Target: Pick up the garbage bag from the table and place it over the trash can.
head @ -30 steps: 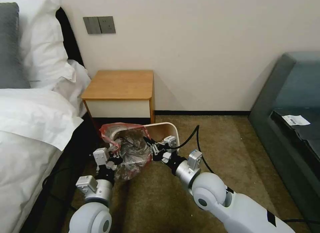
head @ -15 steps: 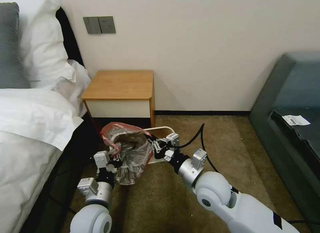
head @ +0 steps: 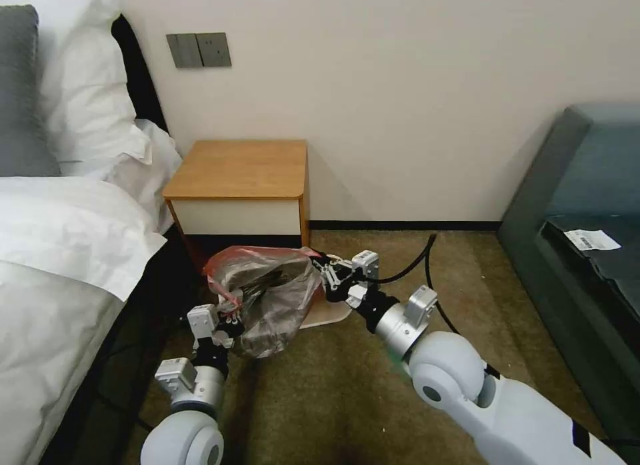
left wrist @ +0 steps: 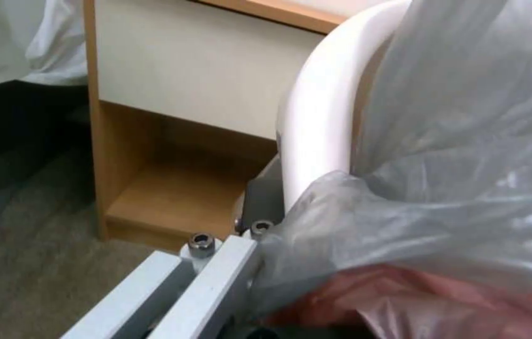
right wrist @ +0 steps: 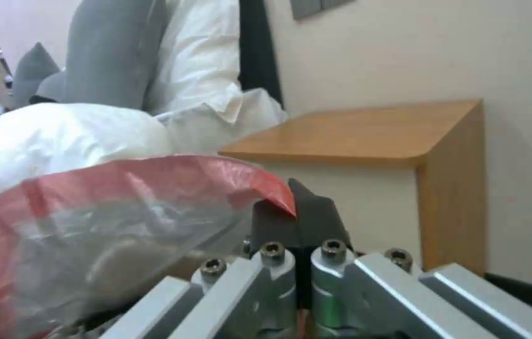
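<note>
The garbage bag (head: 270,295), grey film with a red-pink band, is stretched between my two grippers over the trash can (head: 328,314), whose cream rim peeks out at the bag's right side. My left gripper (head: 230,316) is shut on the bag's near left edge, beside the can's white rim (left wrist: 316,117). My right gripper (head: 322,273) is shut on the red band (right wrist: 266,188) at the far right side. The table (head: 240,168) stands just behind the can with a bare top. In the left wrist view the bag (left wrist: 467,165) drapes over the rim.
A white bed (head: 60,252) runs close along the left, and a dark green sofa (head: 580,185) stands at the right. The right arm's black cable (head: 427,258) loops above the brown carpet (head: 373,398). The wall is behind the table.
My right gripper has moved right and slightly away, pulling the bag's mouth wider across the can. The left gripper has barely shifted. More of the can's rim is now covered.
</note>
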Robot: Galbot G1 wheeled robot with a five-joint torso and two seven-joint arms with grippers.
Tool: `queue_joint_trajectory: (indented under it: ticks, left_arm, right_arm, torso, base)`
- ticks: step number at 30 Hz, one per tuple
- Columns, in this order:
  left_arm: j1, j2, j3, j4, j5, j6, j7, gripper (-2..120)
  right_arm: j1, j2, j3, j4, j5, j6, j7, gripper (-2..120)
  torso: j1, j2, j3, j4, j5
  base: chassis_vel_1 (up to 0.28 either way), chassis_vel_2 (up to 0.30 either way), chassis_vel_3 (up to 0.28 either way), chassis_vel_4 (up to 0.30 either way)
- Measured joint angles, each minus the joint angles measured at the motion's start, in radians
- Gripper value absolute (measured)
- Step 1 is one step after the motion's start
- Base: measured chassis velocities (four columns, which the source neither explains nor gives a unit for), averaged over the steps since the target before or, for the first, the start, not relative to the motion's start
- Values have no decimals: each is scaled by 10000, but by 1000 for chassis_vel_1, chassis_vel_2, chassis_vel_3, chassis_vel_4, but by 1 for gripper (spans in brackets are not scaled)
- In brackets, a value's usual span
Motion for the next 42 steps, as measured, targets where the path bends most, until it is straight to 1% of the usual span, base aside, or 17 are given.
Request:
queue_joint_trajectory:
  ticks: [9, 11, 12, 15, 20, 23, 30, 37, 39, 42]
  left_arm:
    - [145, 35, -24, -339, -145, -47, 114, 5]
    - [177, 43, -40, -431, -206, -81, 188, 5]
    - [177, 43, -40, -431, -206, -81, 188, 5]
    - [277, 80, -52, -485, -235, -225, 272, 5]
    - [337, 83, -19, -605, -314, -300, 356, 5]
    - [356, 77, 0, -804, -436, -311, 430, 5]
    - [302, 92, -82, -1095, -997, -308, 407, 5]
    - [211, 52, -169, -1368, -1670, -119, 255, 5]
    - [157, 5, -190, -1535, -2220, 65, 85, 5]
    - [117, -39, -192, -1590, -2519, 175, -45, 5]
  right_arm:
    - [-59, -527, 658, -107, 6, 167, -122, 0]
    - [-82, -785, 815, -129, 48, 207, -138, 0]
    - [-82, -785, 815, -129, 48, 207, -138, 0]
    - [-71, -1215, 1024, -147, 197, 282, -140, 0]
    - [-108, -1466, 1250, -267, 252, 357, -172, 0]
    - [-206, -1642, 1409, -428, 260, 450, -216, 0]
    - [-424, -1699, 1435, -536, 159, 556, -281, 0]
    - [-650, -1682, 1326, -556, -54, 633, -375, 0]
    - [-777, -1638, 1240, -541, -180, 663, -397, 0]
    - [-879, -1597, 1202, -536, -312, 708, -425, 0]
  torso:
    - [0, 0, 0, 0, 0]
    - [0, 0, 0, -1, 2]
    - [0, 0, 0, -1, 2]
    - [0, 0, 0, 0, 0]
    - [0, 0, 0, 0, 0]
    - [0, 0, 0, -1, 0]
    - [0, 0, 0, -1, 0]
    - [0, 0, 0, 0, 0]
    - [0, 0, 0, -1, 0]
    - [0, 0, 0, 0, 0]
  base:
    - [0, 0, 0, 0]
    - [0, 0, 0, 0]
    - [0, 0, 0, 0]
    - [0, 0, 0, 0]
    - [0, 0, 0, 0]
    - [0, 0, 0, 0]
    - [0, 0, 0, 0]
    - [0, 0, 0, 0]
    - [0, 0, 0, 0]
    - [0, 0, 0, 0]
